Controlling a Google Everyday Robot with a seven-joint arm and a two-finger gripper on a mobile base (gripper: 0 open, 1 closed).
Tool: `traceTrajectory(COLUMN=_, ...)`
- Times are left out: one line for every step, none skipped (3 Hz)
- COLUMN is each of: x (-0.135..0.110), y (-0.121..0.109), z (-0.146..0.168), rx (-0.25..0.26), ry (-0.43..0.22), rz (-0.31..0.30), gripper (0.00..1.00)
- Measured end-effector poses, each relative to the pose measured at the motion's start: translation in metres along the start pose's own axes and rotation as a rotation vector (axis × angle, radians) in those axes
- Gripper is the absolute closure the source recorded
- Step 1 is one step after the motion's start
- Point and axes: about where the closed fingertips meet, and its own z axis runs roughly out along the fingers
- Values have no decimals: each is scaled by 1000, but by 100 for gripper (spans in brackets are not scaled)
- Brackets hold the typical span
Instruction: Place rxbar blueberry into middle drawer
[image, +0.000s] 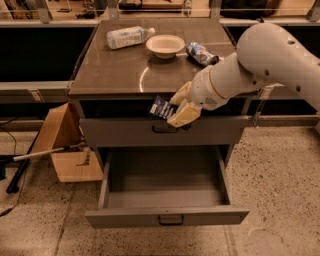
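My gripper (176, 106) is shut on the rxbar blueberry (161, 108), a small dark navy bar with pale print that sticks out to the left of the cream fingers (184, 114). The gripper hangs just off the cabinet top's front edge, in front of the shut upper drawer (125, 132). The middle drawer (165, 216) stands pulled open below, its grey inside bare, with a dark loop handle on its front. The white arm reaches in from the right.
On the cabinet top (115, 70) lie a plastic bottle (127, 37), a white bowl (165, 46) and a crushed blue-silver can (201, 53). A cardboard box (65, 145) and a pole stand on the floor to the left.
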Motion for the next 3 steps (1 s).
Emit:
traceTrajectory(x=22, y=12, z=9, rx=117, ry=73, rz=38, gripper=100)
traceTrajectory(x=47, y=14, z=23, rx=204, ry=122, rz=77, gripper=100)
traceTrajectory(x=72, y=17, z=37, rx=245, ry=152, rz=120, gripper=100)
